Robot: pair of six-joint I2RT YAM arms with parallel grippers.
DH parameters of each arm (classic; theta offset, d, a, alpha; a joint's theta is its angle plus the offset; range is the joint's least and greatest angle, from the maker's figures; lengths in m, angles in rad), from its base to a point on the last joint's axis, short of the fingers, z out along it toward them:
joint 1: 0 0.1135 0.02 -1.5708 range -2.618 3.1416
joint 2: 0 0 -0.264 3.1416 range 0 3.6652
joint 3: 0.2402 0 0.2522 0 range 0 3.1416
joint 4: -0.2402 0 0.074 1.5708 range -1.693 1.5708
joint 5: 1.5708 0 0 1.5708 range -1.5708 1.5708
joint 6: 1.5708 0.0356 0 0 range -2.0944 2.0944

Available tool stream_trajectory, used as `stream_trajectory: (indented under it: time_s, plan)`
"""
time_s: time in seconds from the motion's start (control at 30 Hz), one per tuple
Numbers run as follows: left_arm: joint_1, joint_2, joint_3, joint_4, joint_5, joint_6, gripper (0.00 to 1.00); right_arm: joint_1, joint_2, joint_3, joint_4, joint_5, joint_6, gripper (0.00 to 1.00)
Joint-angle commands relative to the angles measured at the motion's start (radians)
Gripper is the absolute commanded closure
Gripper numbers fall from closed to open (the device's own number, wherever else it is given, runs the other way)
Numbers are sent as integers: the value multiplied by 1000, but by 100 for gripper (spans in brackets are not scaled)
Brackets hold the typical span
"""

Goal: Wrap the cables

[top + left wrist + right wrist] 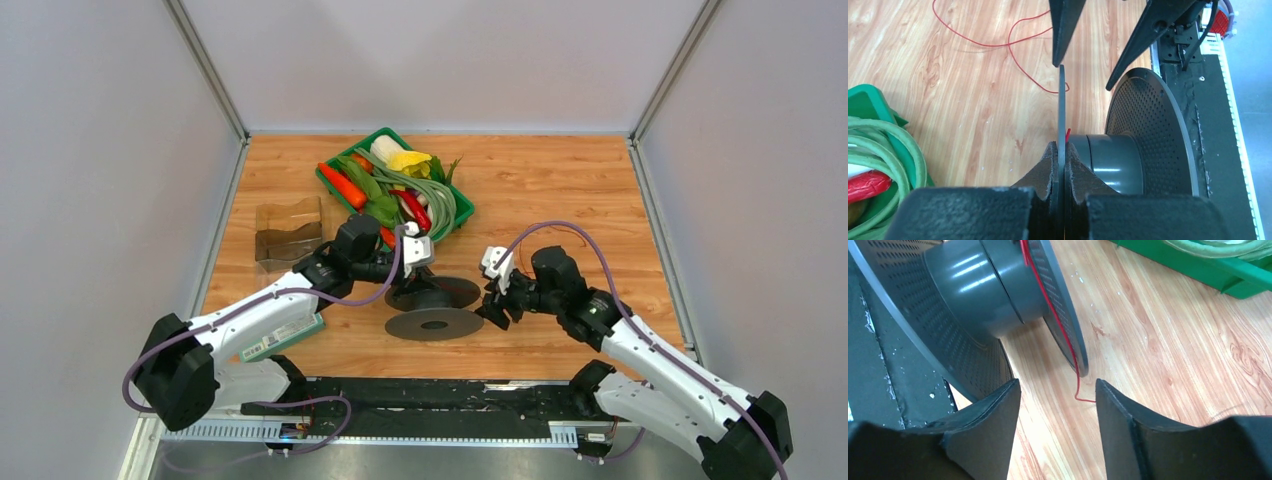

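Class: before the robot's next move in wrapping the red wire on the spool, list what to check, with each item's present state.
1. Left gripper shut on spool flange: ok.
2. Right gripper gripping wire: not ok, open.
3. Wire led over flange to hub: ok.
4. Turns on hub: not ok, bare.
5. Wire fixed at hub: cannot tell.
6. Slack on table free of knots: cannot tell.
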Motion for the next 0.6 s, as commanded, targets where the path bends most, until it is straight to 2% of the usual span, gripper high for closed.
stream_trajectory:
  time_s: [0.0,0.3,0.47,0.57]
  plan:
    - [13,-49,11,13,83,73,100,-35,-34,-32,-13,-18,-58,38]
    - [19,-52,11,10,103,101,100,-52,117,-72,153,-47,-101,39]
    - [33,-62,8,10,98,87,100,-81,188,-32,160,-66,-125,51]
    - [53,-78,-3,22,97,56,100,-99,202,-24,163,-78,-123,71]
